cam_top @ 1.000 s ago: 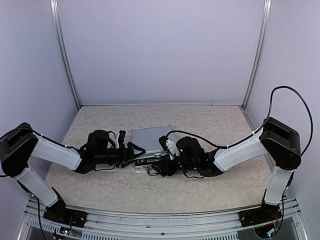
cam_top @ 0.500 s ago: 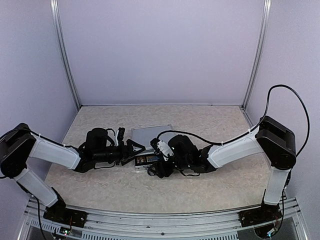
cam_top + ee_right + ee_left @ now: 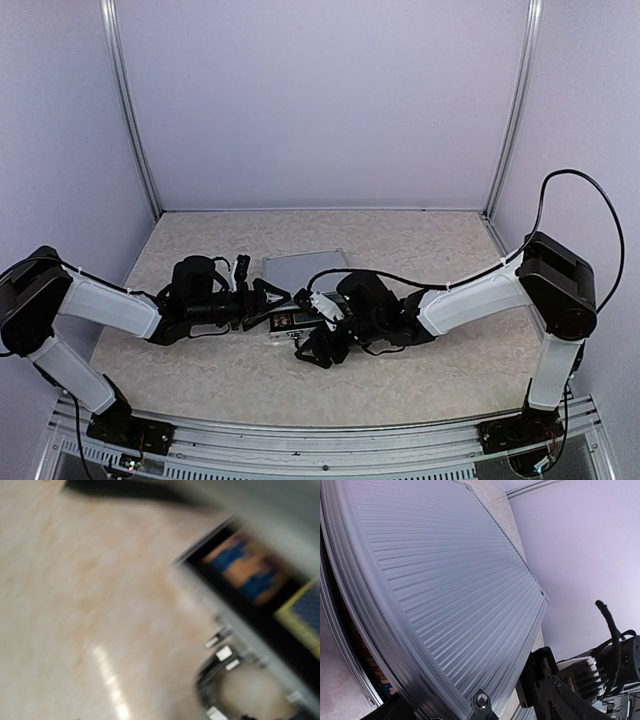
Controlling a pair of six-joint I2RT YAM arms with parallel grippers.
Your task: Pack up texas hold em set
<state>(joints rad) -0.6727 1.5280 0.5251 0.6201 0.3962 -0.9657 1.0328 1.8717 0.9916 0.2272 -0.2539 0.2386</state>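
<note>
The silver briefcase [image 3: 303, 268] of the texas hold em set lies mid-table, its ribbed lid [image 3: 435, 580] partly lowered. Through the gap I see striped chips [image 3: 372, 672] in the left wrist view. The blurred right wrist view shows blue and orange pieces [image 3: 245, 565] on the black lining. My left gripper [image 3: 272, 297] stands open at the case's front left corner, one fingertip [image 3: 482, 705] against the lid's edge. My right gripper [image 3: 312, 352] hangs low over the table just in front of the case, open and holding nothing. The metal handle [image 3: 210, 680] shows on the case's front wall.
Marbled tabletop [image 3: 420, 250] extends behind and to the right of the case. White booth walls with metal posts [image 3: 130, 110] close in the back and both sides. The right arm's cable [image 3: 400, 280] loops over the table beside the case.
My right gripper has swung left and toward the near edge, from the case's front right to just in front of it. The left arm and the lid have stayed put.
</note>
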